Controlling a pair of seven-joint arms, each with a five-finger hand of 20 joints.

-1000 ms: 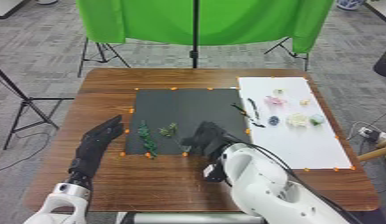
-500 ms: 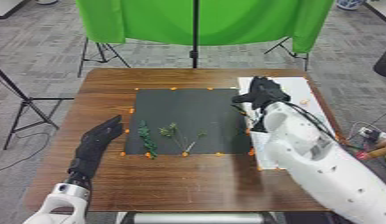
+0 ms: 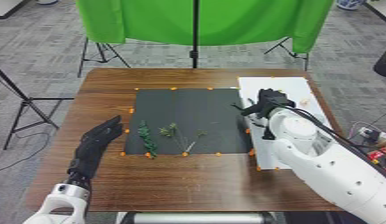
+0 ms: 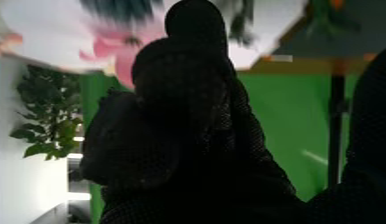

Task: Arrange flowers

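Right hand [image 3: 271, 100], in its black glove, is over the white sheet [image 3: 271, 84] in the head view, thumb out to the side, fingers mostly curled in. Its arm comes in across the sheet's near part. On the dark sheet [image 3: 185, 107] lie a leafy green sprig [image 3: 145, 136], toward the left side and reaching the near edge, and thin green stems [image 3: 169, 131] just beside it, well apart from that hand. Left hand [image 3: 102, 131] is open over the wooden table [image 3: 189, 185], left of the dark sheet, fingers straight.

In the right wrist view, the right hand [image 4: 185, 105] has its fingers mostly curled in, with a wide gap to the thumb. Beyond the fingers is a pink flower [image 4: 108, 44], partly hidden; whether they touch it I cannot tell.
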